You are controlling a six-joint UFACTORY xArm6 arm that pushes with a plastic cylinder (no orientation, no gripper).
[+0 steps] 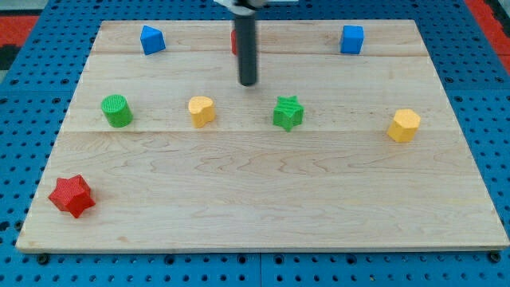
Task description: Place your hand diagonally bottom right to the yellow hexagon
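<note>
One yellow hexagon [405,125], faceted and upright, sits far right of my tip [249,83], which grasps nothing.

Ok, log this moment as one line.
my tip: upper middle, touching nothing | yellow hexagon block: view's right | tip up-left of hexagon, green star block between | target spot not reached
</note>
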